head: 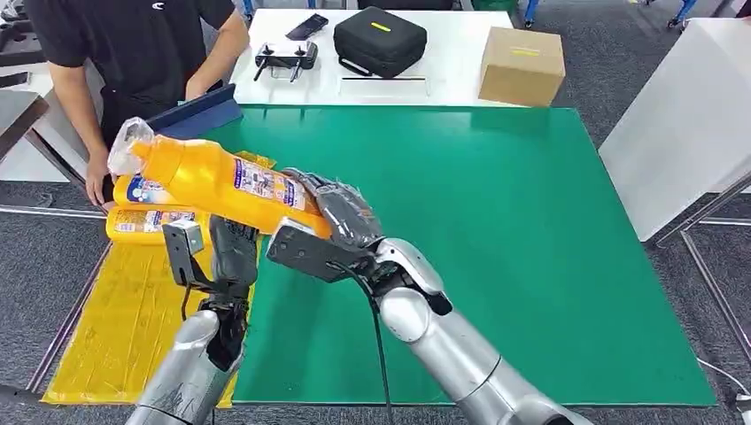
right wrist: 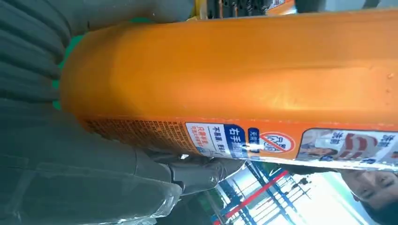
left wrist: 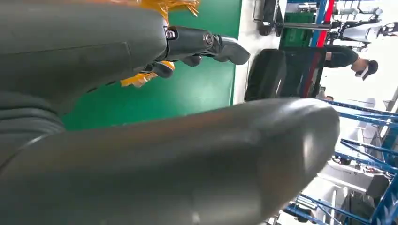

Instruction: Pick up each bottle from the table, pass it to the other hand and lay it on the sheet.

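Orange bottle [head: 221,181], centre-left: right hand [head: 341,212] gripped its base, tilting it for handover; left hand [head: 232,252] beneath, fingers spread, empty.

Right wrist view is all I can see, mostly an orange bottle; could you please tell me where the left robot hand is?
Observer: The left robot hand is raised just beneath the orange bottle, which the right robot hand grips near its base.
Operator: Is the left one gripping the bottle too?
Observer: No; in the left wrist view its fingers are spread with nothing between them.
Operator: Is anything on the sheet?
Observer: Two more bottles, an upper bottle and a lower bottle, lie at the far end of the yellow sheet, with a person's hand beside them.
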